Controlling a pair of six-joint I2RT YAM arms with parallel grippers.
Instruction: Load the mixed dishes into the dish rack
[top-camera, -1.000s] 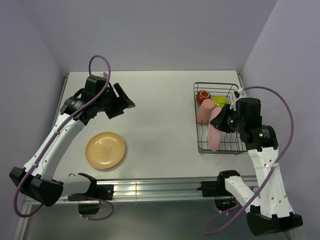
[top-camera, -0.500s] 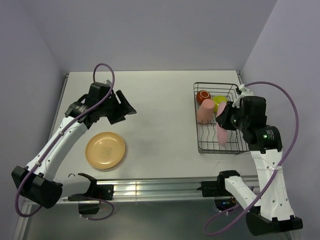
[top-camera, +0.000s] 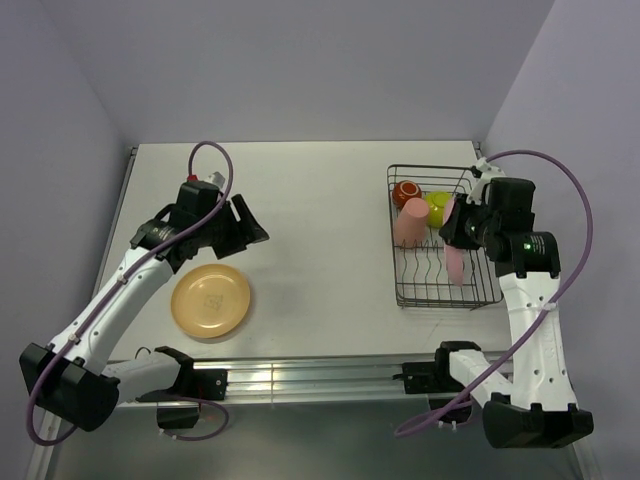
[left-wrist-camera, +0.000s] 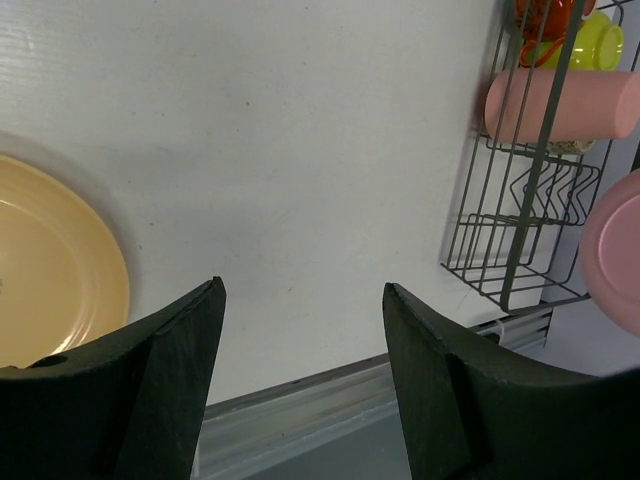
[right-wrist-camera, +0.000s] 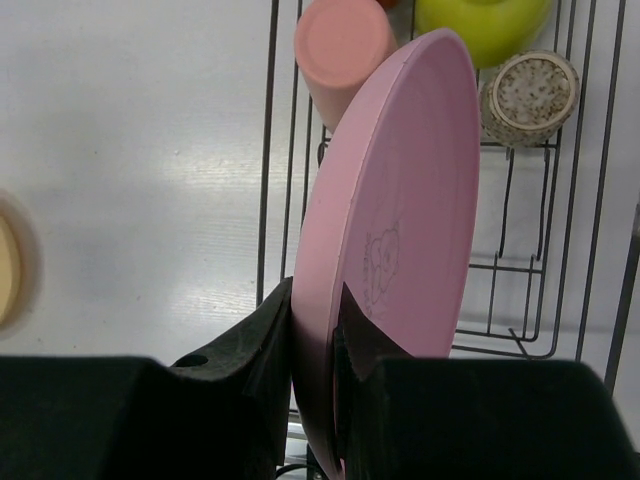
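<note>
My right gripper (right-wrist-camera: 315, 300) is shut on the rim of the pink plate (right-wrist-camera: 400, 220), which stands on edge above the black wire dish rack (top-camera: 440, 298). In the rack lie a salmon tumbler (top-camera: 408, 222), a lime-green bowl (top-camera: 440, 205), a dark red-brown mug (top-camera: 405, 191) and a small speckled grey-beige cup (right-wrist-camera: 528, 95). The pale orange plate (top-camera: 210, 300) lies flat on the table at the near left. My left gripper (top-camera: 250, 215) hangs open and empty just behind and to the right of that plate (left-wrist-camera: 50, 290).
The white table (top-camera: 320, 200) is bounded by purple walls at the back and sides. A metal rail (top-camera: 300, 375) runs along its near edge. The rack (left-wrist-camera: 520, 230) sits against the right wall.
My right gripper has carried the pink plate back and to the right over the rack, tipping it more upright. The left arm has drawn slightly nearer to the orange plate, jaws unchanged.
</note>
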